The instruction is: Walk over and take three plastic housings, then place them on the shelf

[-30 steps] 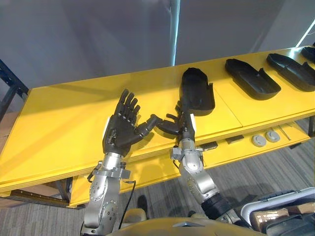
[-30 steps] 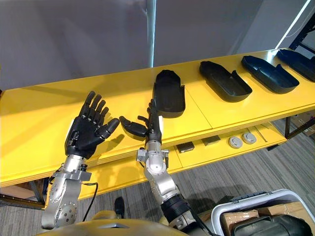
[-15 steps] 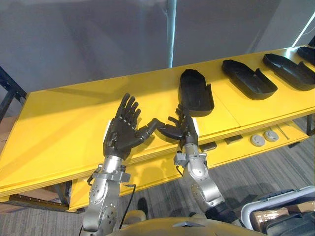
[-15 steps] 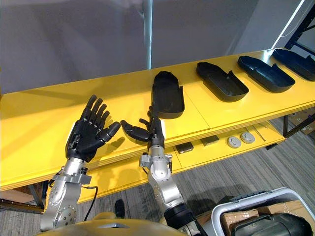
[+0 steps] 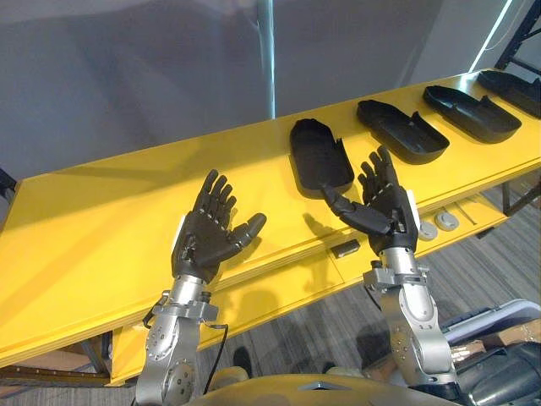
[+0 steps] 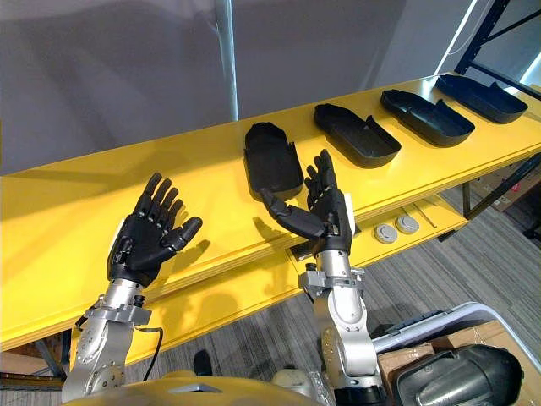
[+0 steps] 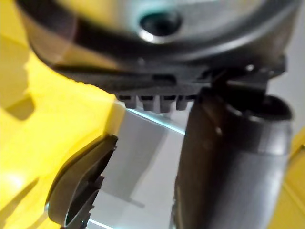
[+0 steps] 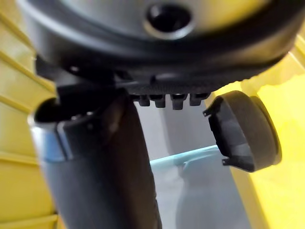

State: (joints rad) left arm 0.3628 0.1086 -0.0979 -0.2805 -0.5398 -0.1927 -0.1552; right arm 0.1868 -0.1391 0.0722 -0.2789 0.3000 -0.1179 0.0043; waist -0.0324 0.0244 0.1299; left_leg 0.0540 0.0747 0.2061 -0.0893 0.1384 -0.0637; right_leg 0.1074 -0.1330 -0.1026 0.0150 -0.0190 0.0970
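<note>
Both left hand (image 5: 207, 235) and right hand (image 5: 382, 207) splayed (empty) near the closest housing (image 5: 318, 152).

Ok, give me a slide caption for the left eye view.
Left hand and right hand open, empty, before a yellow bench bearing four dark plastic housings.
</note>
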